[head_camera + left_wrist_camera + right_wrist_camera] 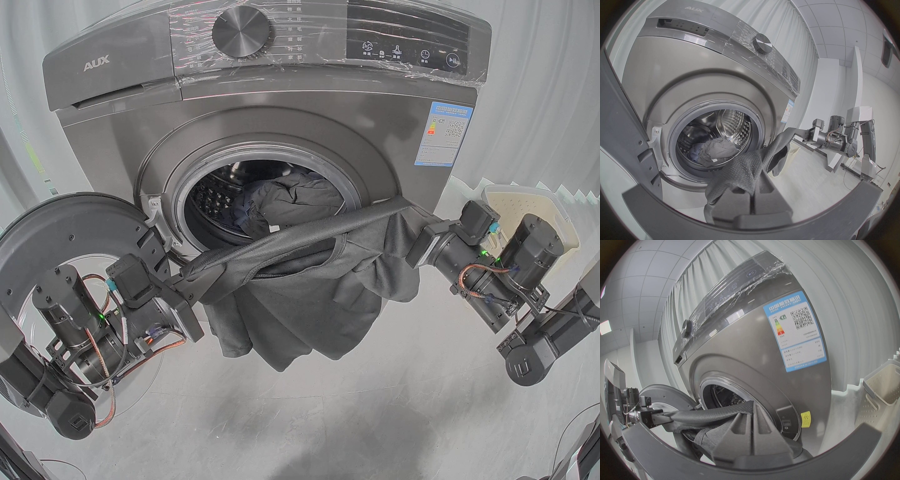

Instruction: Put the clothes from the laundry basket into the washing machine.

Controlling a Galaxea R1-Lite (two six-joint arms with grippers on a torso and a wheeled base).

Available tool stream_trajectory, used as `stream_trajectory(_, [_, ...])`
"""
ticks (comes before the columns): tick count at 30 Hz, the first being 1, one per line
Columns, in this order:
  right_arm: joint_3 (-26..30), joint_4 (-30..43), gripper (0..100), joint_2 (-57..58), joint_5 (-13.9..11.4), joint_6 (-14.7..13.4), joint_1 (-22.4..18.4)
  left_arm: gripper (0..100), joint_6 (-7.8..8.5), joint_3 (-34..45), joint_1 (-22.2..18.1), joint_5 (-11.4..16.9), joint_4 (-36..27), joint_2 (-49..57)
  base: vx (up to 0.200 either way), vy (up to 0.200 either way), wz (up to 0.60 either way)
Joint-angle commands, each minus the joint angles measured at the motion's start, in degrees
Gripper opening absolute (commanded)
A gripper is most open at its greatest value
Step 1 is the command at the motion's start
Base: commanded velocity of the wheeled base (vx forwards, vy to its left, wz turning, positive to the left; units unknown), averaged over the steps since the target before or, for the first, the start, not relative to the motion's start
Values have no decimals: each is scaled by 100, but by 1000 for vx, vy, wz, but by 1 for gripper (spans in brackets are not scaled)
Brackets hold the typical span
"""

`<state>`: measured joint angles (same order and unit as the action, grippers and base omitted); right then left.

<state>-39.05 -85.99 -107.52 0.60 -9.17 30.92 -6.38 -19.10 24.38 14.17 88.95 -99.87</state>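
- Dark garment [312, 294] strung out like a banner across the front of the washing machine [281, 119], just outside the opening. Top edge is pulled taut, the rest hangs in folds toward the floor [312, 412]; looks clear of it.
- Left gripper [190, 275]: jaws clamped on the garment's left end, low down beside the open door [69, 231].
- Right gripper [412, 215]: jaws pinched shut on the other end, a bit higher, by the machine's front-right corner.
- Inside the drum there's a heap of clothes [287, 200] already, dark grey w/ something bluish behind it, sitting toward the front.
- Laundry basket [522, 203] is on the floor to the right of the machine, behind the right arm. What shows of its inside is pale perforated wall; can't tell if anything lies at the bottom.
- Progress, my read: well along. At least a couple of pieces are in, this one is mid-transfer and not yet past the rim.
- Left to do: feed this piece through the opening, let go w/ both, then check the basket for more.
- Watch-out: the stretched span is wider than the opening, so one end prob. needs to lead in first, else the cloth drapes over the rim and hangs outside.
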Motion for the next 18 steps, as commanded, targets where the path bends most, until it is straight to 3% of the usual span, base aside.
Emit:
stream_trajectory(1, [-24,4,0,100,-7,3,37,0,14,-50,-12,-10,8,20,0,0,0])
stream_trajectory(13, [108,4,0,91,-51,-6,64,0,-4,-76,-4,-10,-1,371,0,0,0])
stream_trajectory(18, [556,-14,0,-278,-60,-41,477,0,-22,-129,348,-37,-1,371,0,0,0])
